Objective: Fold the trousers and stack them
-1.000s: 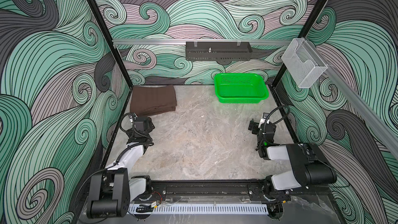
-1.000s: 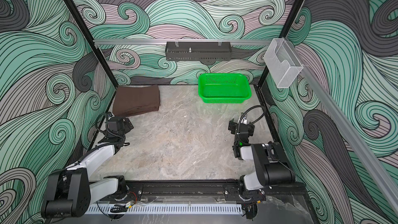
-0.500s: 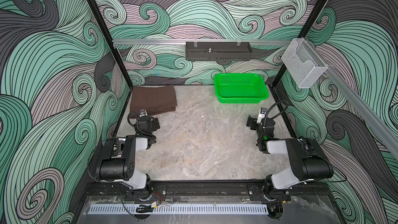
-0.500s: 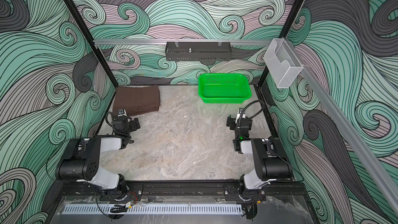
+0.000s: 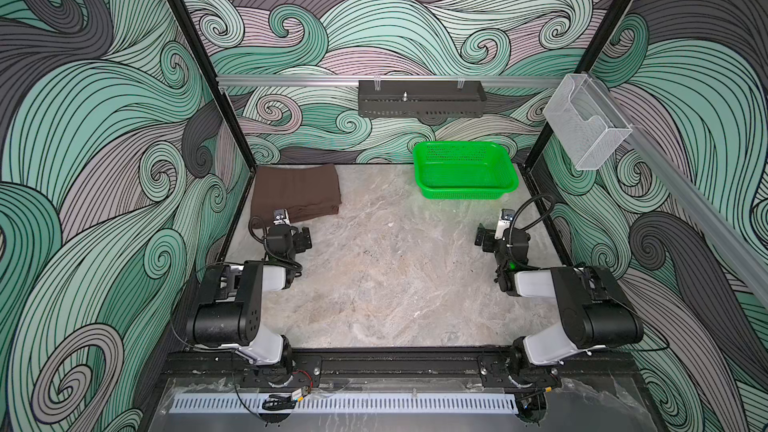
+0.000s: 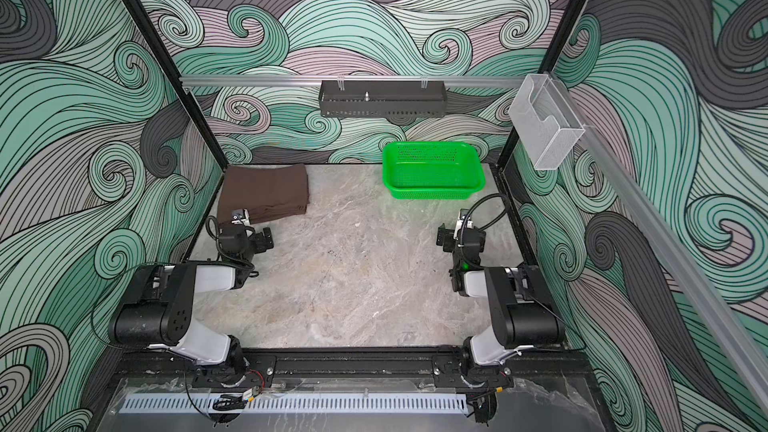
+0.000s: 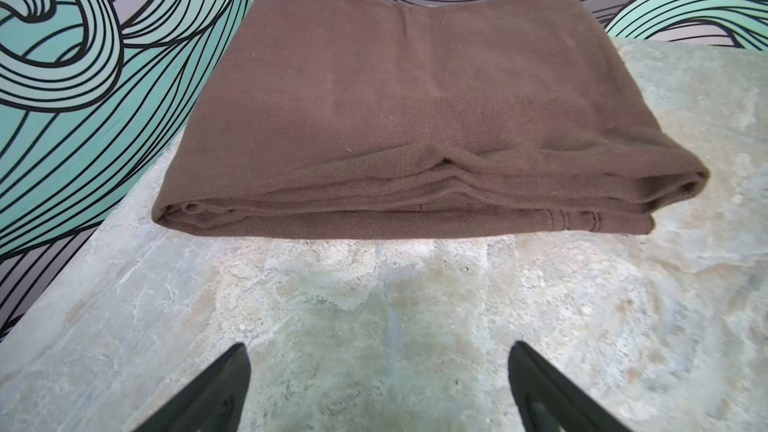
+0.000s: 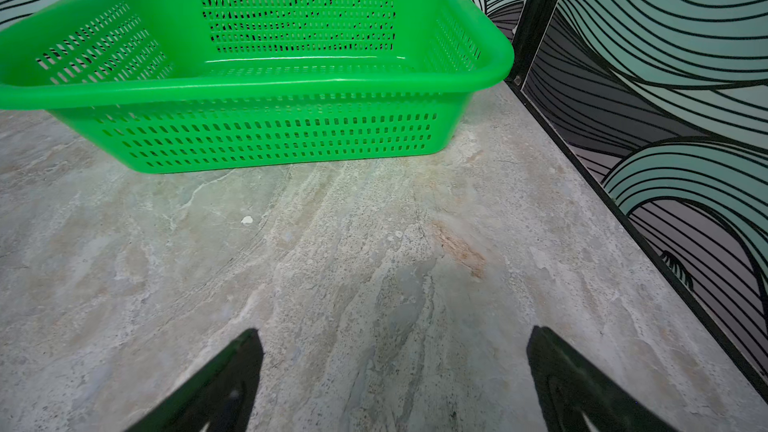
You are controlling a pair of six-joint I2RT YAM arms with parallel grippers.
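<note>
One pair of brown trousers [image 5: 297, 193], folded into a single bundle, on one marble-patterned table [image 5: 395, 284]. One green basket [image 5: 461, 194] of perforated plastic. Two robot arms in both top views: the left arm [image 5: 232, 313] and the right arm [image 5: 590, 317]. Two grippers, the left gripper [image 7: 380, 349] and the right gripper [image 8: 395, 332], each with two dark fingers [image 7: 216, 392], four in all. Two metal rails: the back rail [image 5: 291, 81] carries one dark slotted rack [image 5: 422, 103], and the side rail [image 5: 706, 218] carries one white wire-mesh holder [image 5: 586, 130].
</note>
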